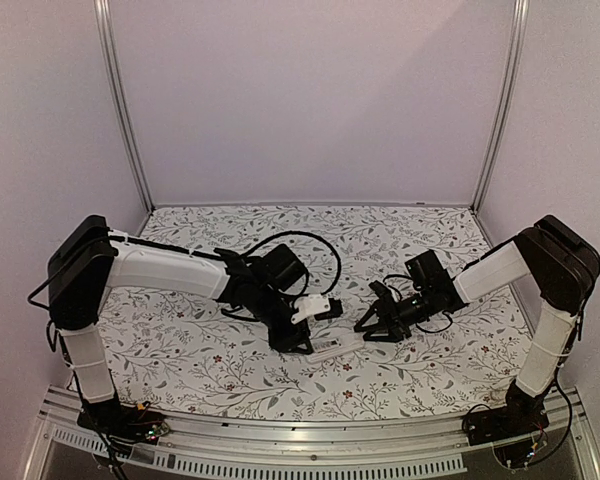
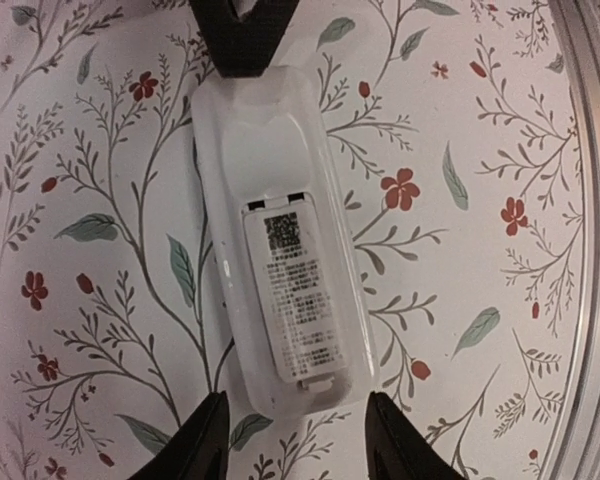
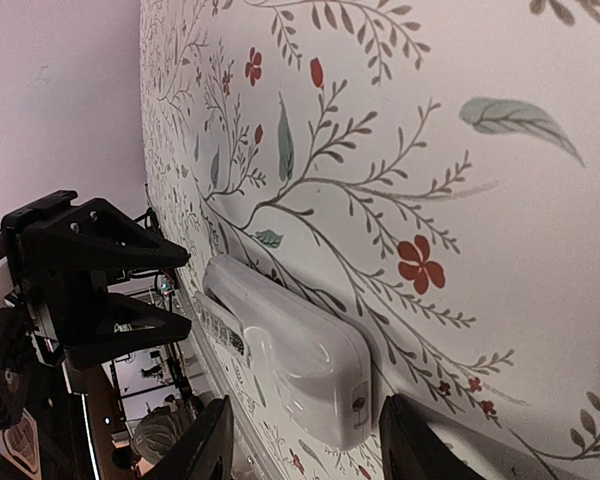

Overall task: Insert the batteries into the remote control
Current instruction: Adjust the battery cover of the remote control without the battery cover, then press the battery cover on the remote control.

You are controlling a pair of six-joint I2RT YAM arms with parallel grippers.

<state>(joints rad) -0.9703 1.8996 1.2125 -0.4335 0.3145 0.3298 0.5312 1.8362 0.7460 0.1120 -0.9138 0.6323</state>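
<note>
The remote control (image 1: 336,349) (image 2: 280,240) (image 3: 290,345) is a white oblong lying on the flowered cloth, plain back up, with a printed label on its battery cover. My left gripper (image 1: 298,340) (image 2: 295,445) is open; its black fingertips (image 2: 212,440) straddle one end of the remote with a gap on each side. At the other end my right gripper (image 1: 368,326) (image 3: 305,445) is open too, its fingertips (image 3: 208,440) standing apart from the remote's sides. Each gripper shows in the other's wrist view. The batteries are out of view.
A flowered cloth (image 1: 200,340) covers the table. A metal rail (image 1: 310,440) (image 2: 592,200) runs along the near edge, just past the remote. Frame posts (image 1: 120,100) and pale walls close the back and sides. Black cables (image 1: 315,250) loop above the left wrist.
</note>
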